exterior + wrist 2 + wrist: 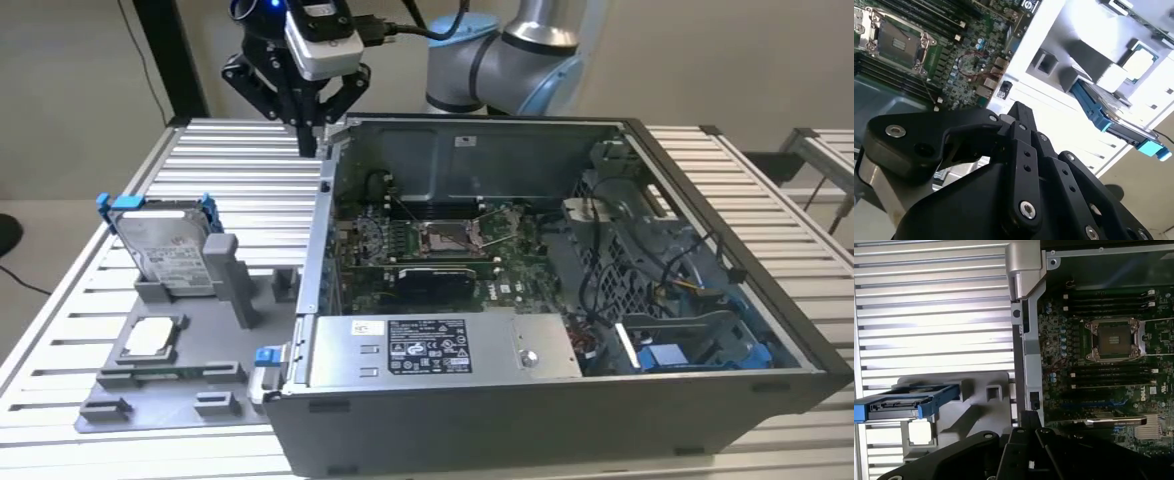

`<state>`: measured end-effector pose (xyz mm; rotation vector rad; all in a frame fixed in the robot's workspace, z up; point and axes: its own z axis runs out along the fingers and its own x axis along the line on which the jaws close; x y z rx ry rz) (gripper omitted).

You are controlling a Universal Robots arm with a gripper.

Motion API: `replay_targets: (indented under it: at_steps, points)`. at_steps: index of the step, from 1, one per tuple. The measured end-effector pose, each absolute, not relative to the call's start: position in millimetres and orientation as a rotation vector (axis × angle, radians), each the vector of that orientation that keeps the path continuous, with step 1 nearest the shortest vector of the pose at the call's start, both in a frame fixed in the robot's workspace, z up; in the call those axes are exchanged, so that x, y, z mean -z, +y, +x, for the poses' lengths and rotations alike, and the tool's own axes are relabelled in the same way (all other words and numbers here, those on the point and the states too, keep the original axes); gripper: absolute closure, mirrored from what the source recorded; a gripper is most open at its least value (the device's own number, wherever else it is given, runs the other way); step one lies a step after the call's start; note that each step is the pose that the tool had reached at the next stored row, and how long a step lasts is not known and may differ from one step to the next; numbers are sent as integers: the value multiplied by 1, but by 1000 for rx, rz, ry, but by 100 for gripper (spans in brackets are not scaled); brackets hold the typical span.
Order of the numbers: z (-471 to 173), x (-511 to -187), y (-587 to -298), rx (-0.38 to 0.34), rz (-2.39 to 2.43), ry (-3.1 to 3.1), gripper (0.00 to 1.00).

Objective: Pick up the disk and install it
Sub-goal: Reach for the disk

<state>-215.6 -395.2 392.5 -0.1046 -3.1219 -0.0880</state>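
Plainly the pick has not begun: on the slatted metal surface [747,180], beside the large open grey computer case [534,420], the flat silver-grey disk [167,245] in its bright blue frame stands upright in a grey plastic fixture [174,385]. The black gripper [311,140] hangs above a far corner of the case, well apart from the disk, fingers [1021,120] drawn together on nothing. A grasp, I judge, calls for parted fingers that clear the fixture's grey post [227,275] beside the disk and the small square silver chip [150,338] lying lower down.
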Motion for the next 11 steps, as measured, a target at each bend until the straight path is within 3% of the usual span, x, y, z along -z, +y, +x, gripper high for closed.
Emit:
replay_targets:
  at_steps: [11]
  points:
    - [-230,-393,-392,87,-60,-3122,100]
